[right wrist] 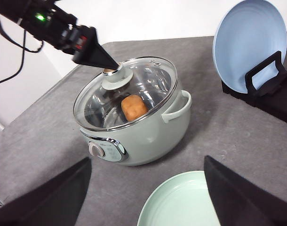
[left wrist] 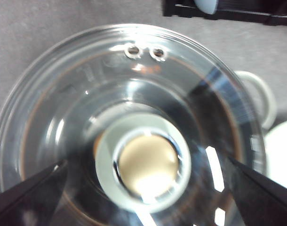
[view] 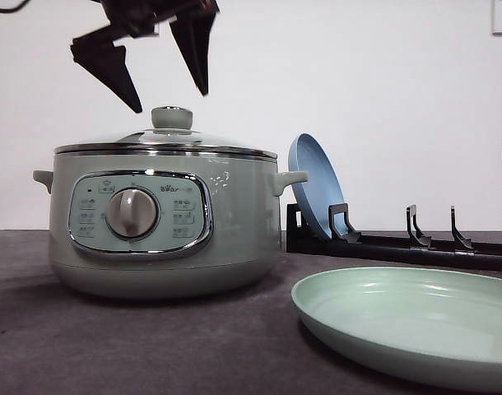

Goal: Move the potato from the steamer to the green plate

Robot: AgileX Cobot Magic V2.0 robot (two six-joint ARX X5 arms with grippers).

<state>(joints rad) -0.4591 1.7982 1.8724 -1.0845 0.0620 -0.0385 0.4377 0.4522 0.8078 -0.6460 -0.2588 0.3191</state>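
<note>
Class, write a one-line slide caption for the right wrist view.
Left gripper poised over the lidded steamer, potato inside, green plate empty.

A blue plate (view: pixel 316 185) stands on edge in a black dish rack (view: pixel 399 243) at the middle right of the front view, against a white wall (view: pixel 358 82). The rack rests on a dark grey tabletop (view: pixel 111 346) filling the lower frame.

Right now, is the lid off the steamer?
No, the glass lid sits on the steamer, with the potato visible under it.
</note>
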